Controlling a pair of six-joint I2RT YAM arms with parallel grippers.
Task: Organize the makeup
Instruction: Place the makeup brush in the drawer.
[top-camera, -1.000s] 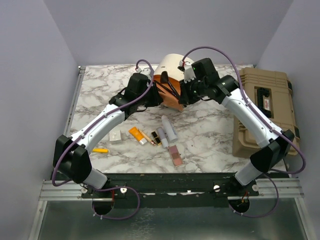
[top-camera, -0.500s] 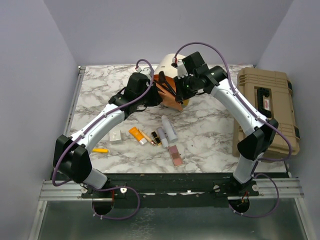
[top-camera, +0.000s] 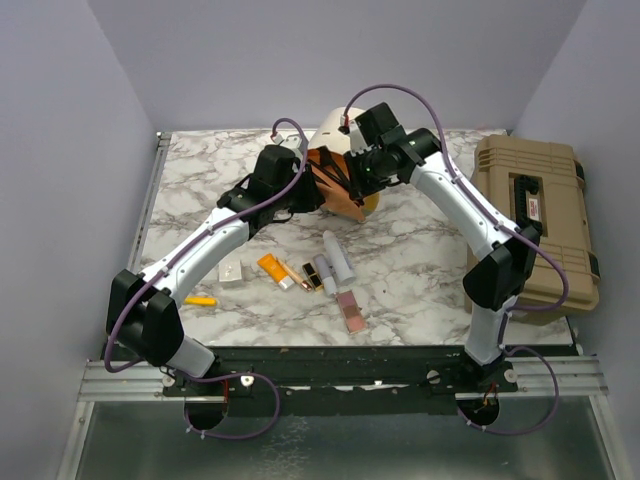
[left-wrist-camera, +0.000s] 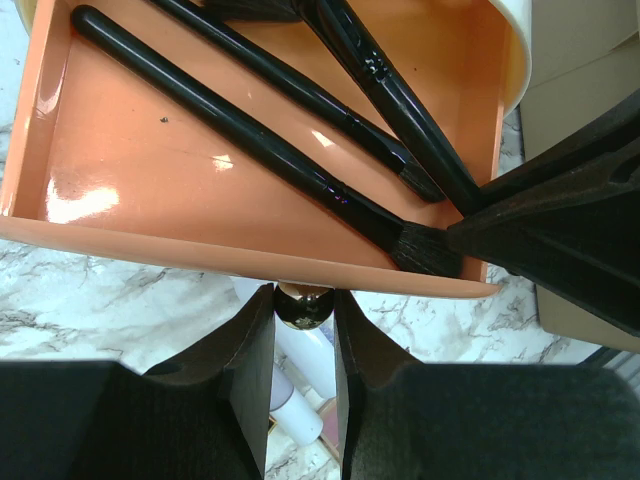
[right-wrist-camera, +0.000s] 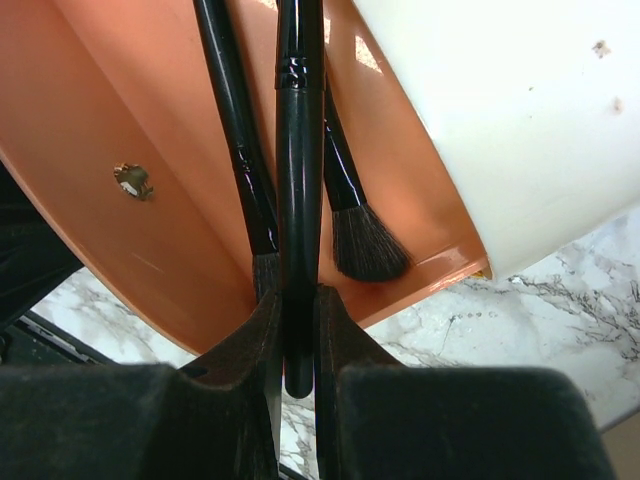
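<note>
The makeup lies on the marble near the front: a white square compact (top-camera: 232, 271), an orange tube (top-camera: 271, 267), gold-black lipsticks (top-camera: 311, 277), white tubes (top-camera: 338, 257) and a pink palette (top-camera: 351, 312). My left gripper (top-camera: 318, 192) (left-wrist-camera: 304, 298) is shut on the small gold knob (left-wrist-camera: 304, 309) at the front edge of the orange tray (left-wrist-camera: 150, 170). My right gripper (top-camera: 353, 183) (right-wrist-camera: 298, 312) is shut on a black brush (right-wrist-camera: 300, 150) and holds it over the tray (right-wrist-camera: 110, 110). Two more black brushes (left-wrist-camera: 270, 150) lie in the tray.
The tray sticks out of a big cream cylindrical case (top-camera: 338, 128) (right-wrist-camera: 520, 120) at the back middle. A tan toolbox (top-camera: 530, 215) stands at the right edge. A small yellow item (top-camera: 201, 299) lies at the front left.
My right arm has swung left and in over the orange tray with the brush in its jaws. The left arm and the makeup on the table have not moved.
</note>
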